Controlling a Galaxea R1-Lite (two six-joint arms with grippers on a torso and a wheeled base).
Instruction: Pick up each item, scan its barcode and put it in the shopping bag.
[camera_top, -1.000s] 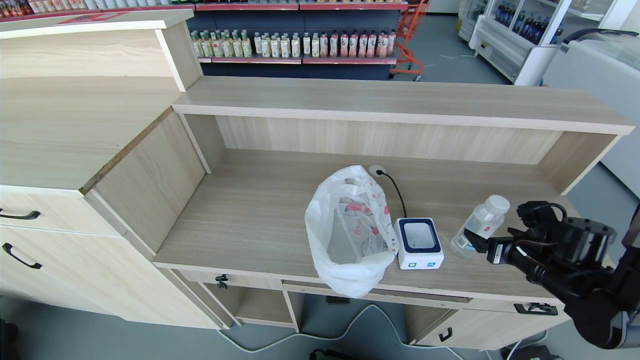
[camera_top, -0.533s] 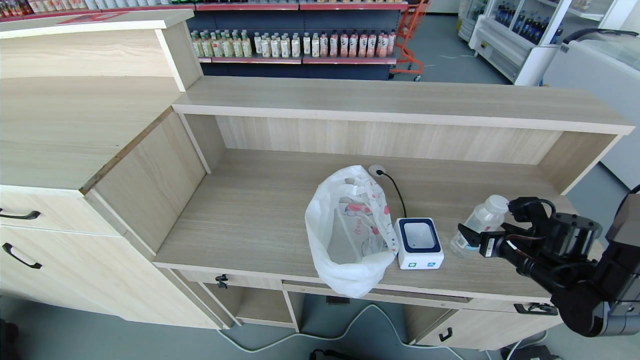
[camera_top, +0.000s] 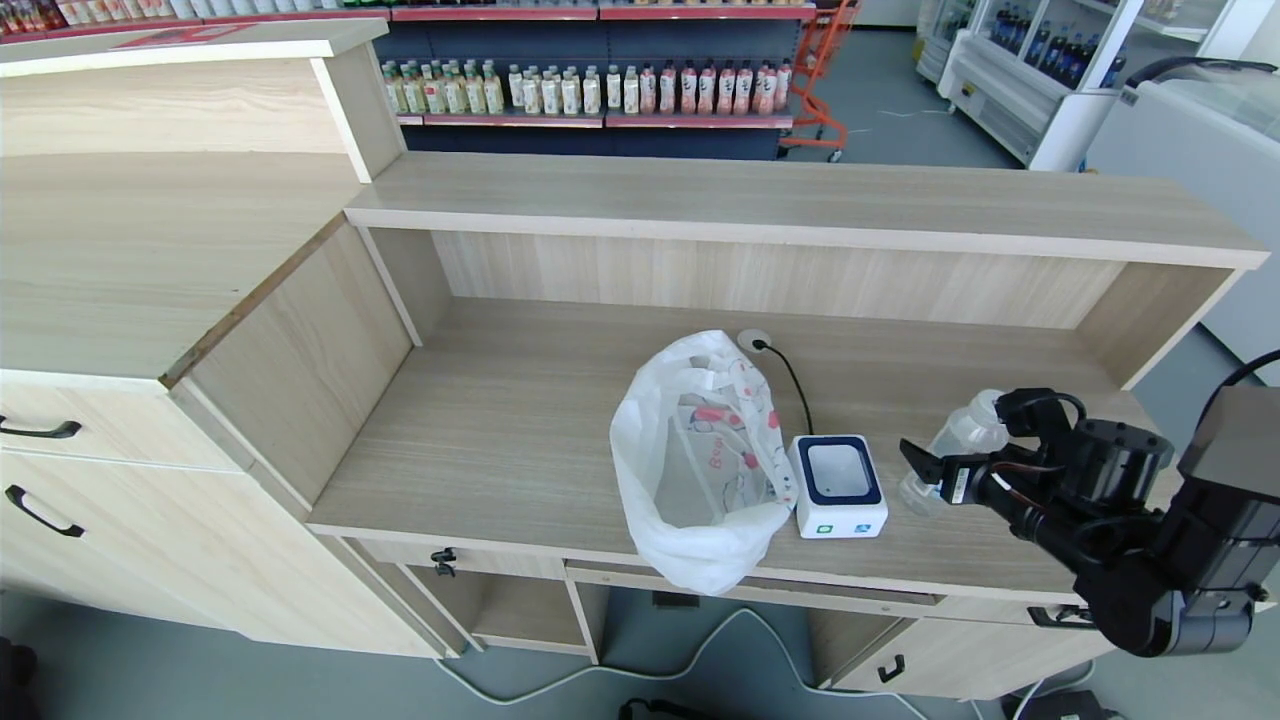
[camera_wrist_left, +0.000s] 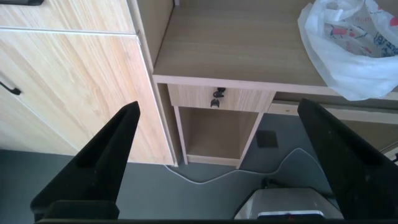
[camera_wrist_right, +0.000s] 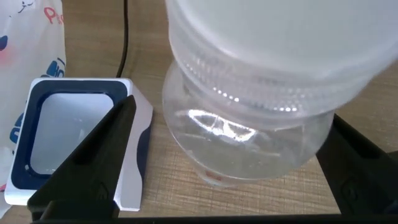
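Observation:
A clear plastic bottle (camera_top: 958, 437) with a white cap stands on the wooden counter (camera_top: 540, 420), right of the scanner. My right gripper (camera_top: 935, 462) is open at the bottle, one finger on each side of it. In the right wrist view the bottle (camera_wrist_right: 249, 93) sits close up between the dark fingers (camera_wrist_right: 93, 168), and the jaws do not press on it. The white scanner (camera_top: 838, 486) with a blue-framed window stands beside the open white shopping bag (camera_top: 700, 460). My left gripper (camera_wrist_left: 219, 104) hangs open below the counter's front edge, holding nothing.
A black cable (camera_top: 790, 380) runs from the scanner to a hole in the counter. A raised shelf (camera_top: 780, 210) overhangs the back and a side panel (camera_top: 300, 360) closes the left. The left wrist view faces a drawer (camera_wrist_left: 217, 98) and the bag (camera_wrist_left: 354, 43).
My right gripper has moved left toward the bottle and now has its fingers on either side of it, covering more of it. Bottle, scanner and bag have stayed put.

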